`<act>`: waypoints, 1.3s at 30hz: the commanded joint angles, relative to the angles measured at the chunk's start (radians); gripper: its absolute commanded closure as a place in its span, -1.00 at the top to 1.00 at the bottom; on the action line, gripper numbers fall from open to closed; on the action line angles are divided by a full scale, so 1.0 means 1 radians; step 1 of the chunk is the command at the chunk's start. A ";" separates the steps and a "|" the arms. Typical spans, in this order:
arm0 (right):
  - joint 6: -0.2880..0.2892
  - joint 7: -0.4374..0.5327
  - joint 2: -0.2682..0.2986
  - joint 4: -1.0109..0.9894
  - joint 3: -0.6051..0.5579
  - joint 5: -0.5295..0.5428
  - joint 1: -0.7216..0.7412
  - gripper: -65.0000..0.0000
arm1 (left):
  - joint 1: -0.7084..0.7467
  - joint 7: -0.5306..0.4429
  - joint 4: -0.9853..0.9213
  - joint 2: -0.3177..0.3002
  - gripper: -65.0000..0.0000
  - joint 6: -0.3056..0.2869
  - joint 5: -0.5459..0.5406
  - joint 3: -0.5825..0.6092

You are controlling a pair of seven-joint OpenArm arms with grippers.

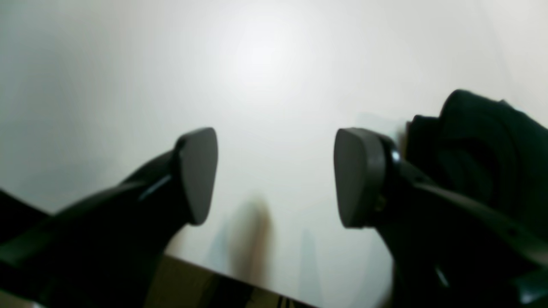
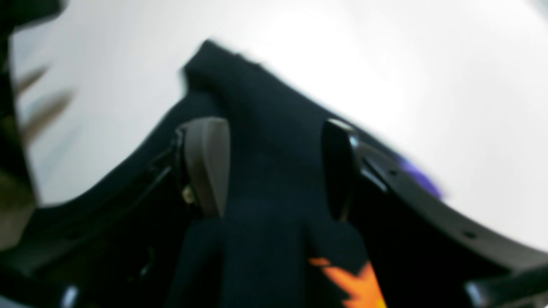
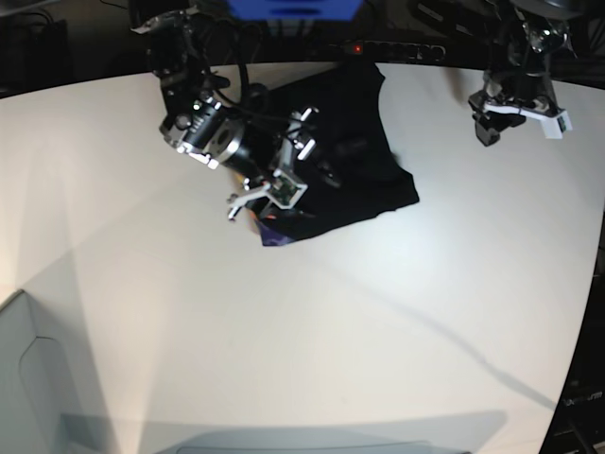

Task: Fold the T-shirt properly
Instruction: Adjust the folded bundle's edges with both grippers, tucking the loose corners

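Observation:
The black T-shirt (image 3: 364, 156) lies crumpled on the white table (image 3: 284, 359) toward the back. My right gripper (image 3: 271, 196) is over its front left corner. In the right wrist view the right gripper (image 2: 274, 167) is open, with a ridge of the black T-shirt (image 2: 265, 128) running between the two pads. Orange print (image 2: 355, 282) and a purple patch (image 2: 417, 175) show beside it. My left gripper (image 3: 501, 121) hangs off to the right, apart from the shirt. In its own view the left gripper (image 1: 276, 175) is open and empty above bare table, with the T-shirt (image 1: 479, 145) at the right edge.
Dark equipment and cables (image 3: 416, 38) line the table's back edge. A grey panel (image 3: 24, 369) stands at the front left corner. The table's back edge (image 1: 222, 278) shows at the bottom of the left wrist view.

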 commanded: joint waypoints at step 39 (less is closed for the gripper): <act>0.014 0.025 -0.034 0.012 0.264 0.015 0.054 0.07 | -0.044 -0.019 -0.047 -0.049 0.29 -0.001 -0.041 0.405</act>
